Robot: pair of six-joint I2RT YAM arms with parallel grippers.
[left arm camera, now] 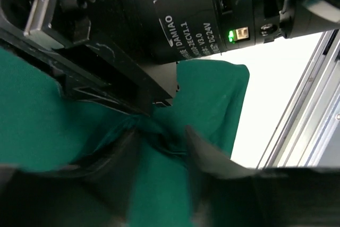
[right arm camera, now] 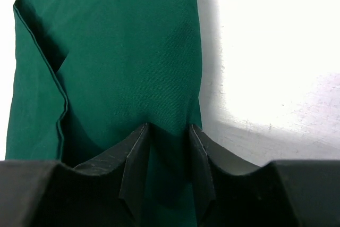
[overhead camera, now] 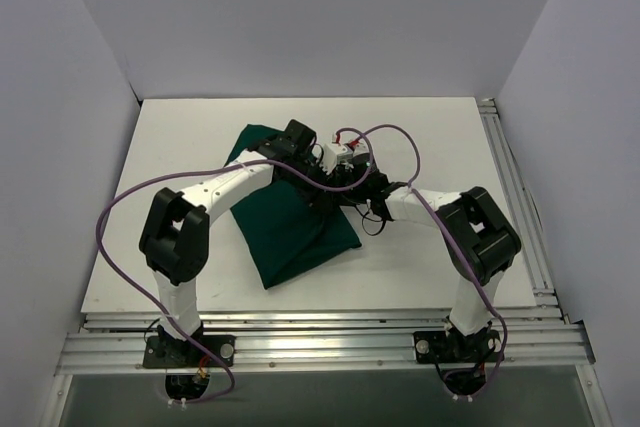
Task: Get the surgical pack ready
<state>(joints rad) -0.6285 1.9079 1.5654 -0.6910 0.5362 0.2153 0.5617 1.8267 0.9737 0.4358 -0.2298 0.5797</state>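
Because the pack is to be closed by folding, the green drape (overhead camera: 295,227) is found at the centre of the top view as a folded oblong bundle. It is laid slantwise on the white table (overhead camera: 440,137) from upper left to lower right. No tray, instruments or gauze are shown, and whether they are wrapped inside cannot be told.

Layered edges are seen at the left of the right wrist view. There the right gripper (right arm camera: 168,128) is set low on the cloth near its free right edge, jaws parted and nothing clamped, presumably so that a flap can be worked.

In the left wrist view a gathered crease is seen just ahead of the left gripper (left arm camera: 162,142), whose jaws are likewise parted over the cloth, gripping nothing. Both wrists are crowded over the bundle's upper part. The right arm's wrist housing (left arm camera: 180,19) fills the top of that view, probably so that one side is steadied while the other is folded.
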